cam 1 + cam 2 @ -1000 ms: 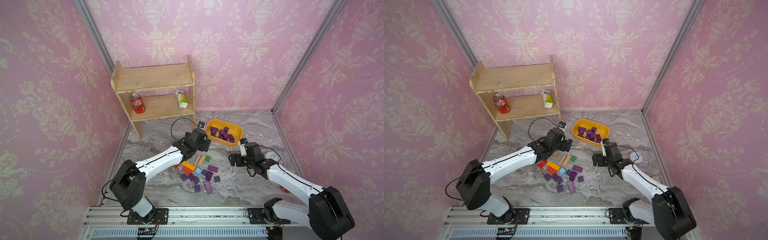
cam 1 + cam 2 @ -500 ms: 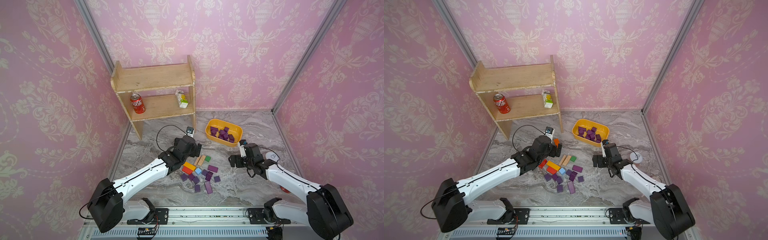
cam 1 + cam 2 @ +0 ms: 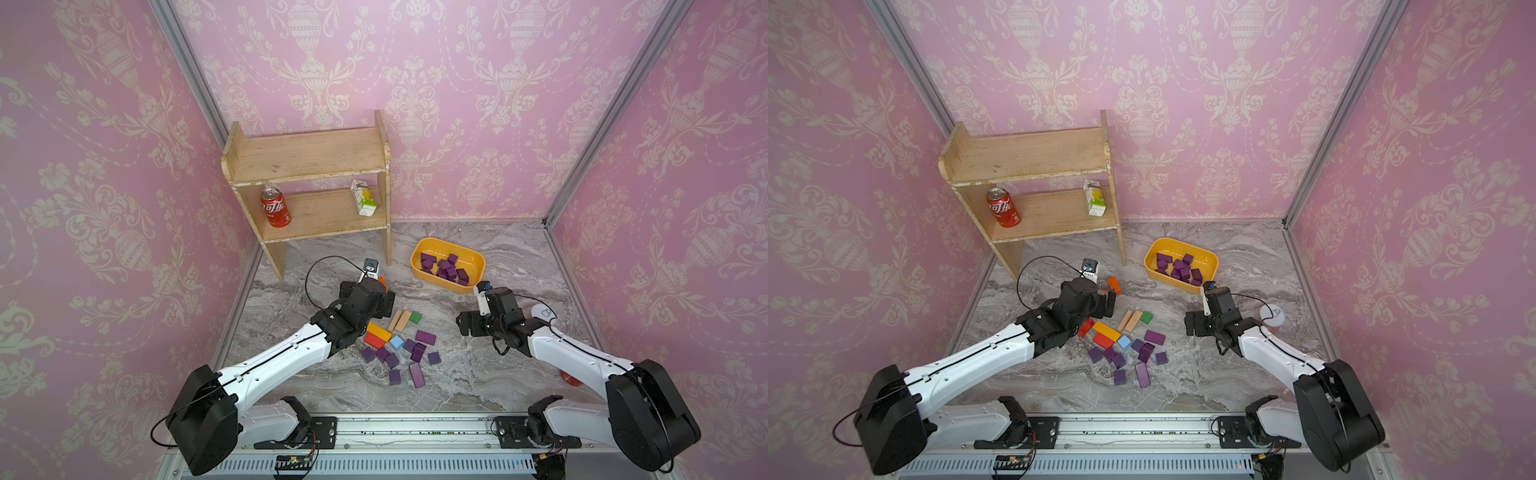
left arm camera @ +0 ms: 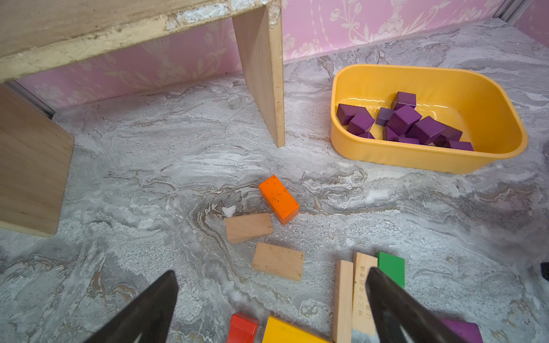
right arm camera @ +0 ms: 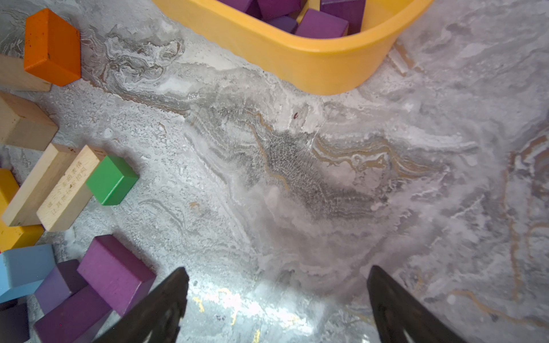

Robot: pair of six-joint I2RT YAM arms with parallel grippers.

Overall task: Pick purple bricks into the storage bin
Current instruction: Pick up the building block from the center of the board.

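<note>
The left gripper [image 4: 271, 274] has its jaws spread wide with nothing between them. Beneath it lie only unwanted pieces: plain tan blocks [image 4: 277, 261], an orange block [image 4: 278, 199] and a green block [image 4: 391, 268].

The right gripper [image 5: 278, 270] is likewise wide open and empty, poised over bare marble tabletop [image 5: 297, 178]. One purple bar [image 5: 116, 273] lies just beside one of its fingertips [image 5: 175, 285].

In a top view the loose purple bricks [image 3: 417, 353] form a scatter about mid-tabletop, toward the near edge. They lie nearward of the left jaws, and leftward and slightly nearward of the right jaws. The purple bar sits at the scatter's right fringe, with its long axis running roughly parallel to the near edge, a little skewed.

The right arm appears the nearer of the two. A short shift toward the left edge should bring its jaws over the bar, closing across the short width. Whether the jaws are already squared to that axis cannot be told.

The storage bin [image 4: 401, 157] stands toward the far edge, right of centre, near the right gripper and well apart from the scatter. It already holds a heap of purple bricks.
</note>
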